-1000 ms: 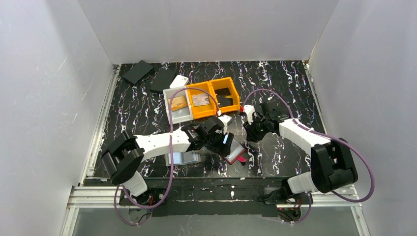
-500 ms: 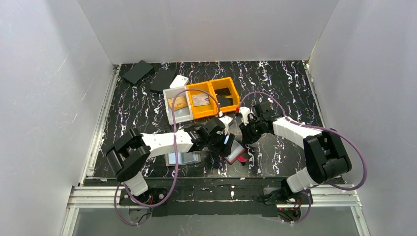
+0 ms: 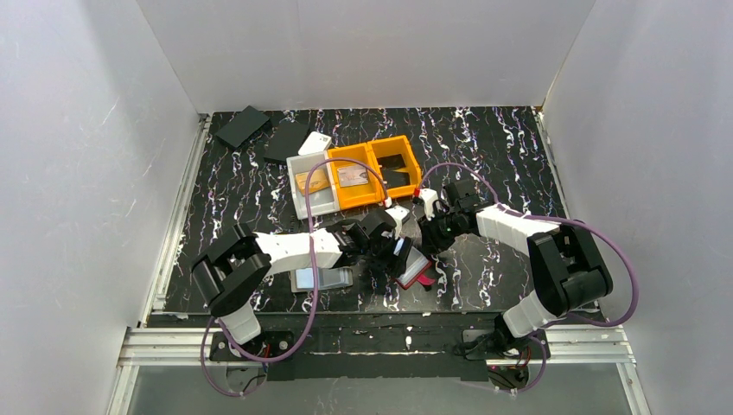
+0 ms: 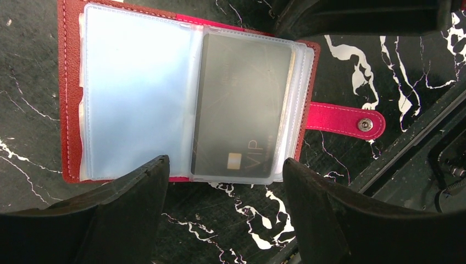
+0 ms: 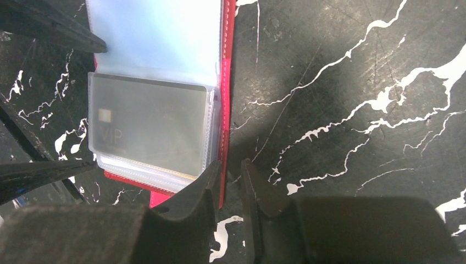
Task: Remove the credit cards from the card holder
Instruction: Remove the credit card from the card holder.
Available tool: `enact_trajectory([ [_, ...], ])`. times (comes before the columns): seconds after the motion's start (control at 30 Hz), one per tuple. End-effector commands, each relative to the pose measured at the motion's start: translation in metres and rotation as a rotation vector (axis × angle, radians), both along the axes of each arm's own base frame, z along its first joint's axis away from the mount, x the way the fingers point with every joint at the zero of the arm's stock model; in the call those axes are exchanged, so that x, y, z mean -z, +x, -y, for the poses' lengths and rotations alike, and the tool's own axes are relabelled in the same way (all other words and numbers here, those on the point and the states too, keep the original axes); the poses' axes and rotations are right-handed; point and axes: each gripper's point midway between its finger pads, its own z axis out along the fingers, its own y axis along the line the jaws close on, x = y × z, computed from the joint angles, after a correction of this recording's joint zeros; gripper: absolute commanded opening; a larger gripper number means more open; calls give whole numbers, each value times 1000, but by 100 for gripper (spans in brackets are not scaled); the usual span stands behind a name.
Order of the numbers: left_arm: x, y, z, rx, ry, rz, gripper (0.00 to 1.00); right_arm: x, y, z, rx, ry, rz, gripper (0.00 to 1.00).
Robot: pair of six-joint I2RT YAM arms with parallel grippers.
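The red card holder lies open on the black marbled table, with its clear sleeves up. A dark VIP card sits in the sleeve on the strap side; the other sleeve looks empty. My left gripper is open and empty, its fingers straddling the near edge of the holder. My right gripper is shut to a narrow gap at the holder's red edge. One of its fingers lies over the sleeve corner beside the card. In the top view the left gripper and the right gripper meet over the holder.
Two orange bins and a clear bin holding cards stand behind the holder. A second, grey card holder lies open on the table under the left arm. Black flat items lie at the back left. The holder's snap strap sticks out sideways.
My right gripper has moved left to the holder's edge. My left arm has shifted slightly right over the holder. The holder stays open in place.
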Motion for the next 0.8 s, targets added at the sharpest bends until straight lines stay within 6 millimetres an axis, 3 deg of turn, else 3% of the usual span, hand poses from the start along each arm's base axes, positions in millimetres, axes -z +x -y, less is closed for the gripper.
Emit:
enact_trajectory([
  [0.0,7,3,-2,4,9,-4,74,-17,7,-15,-21,72,24,29],
  [0.77,16,3,3,14,-17,-44,75,-29,11,-15,-24,88,72,34],
])
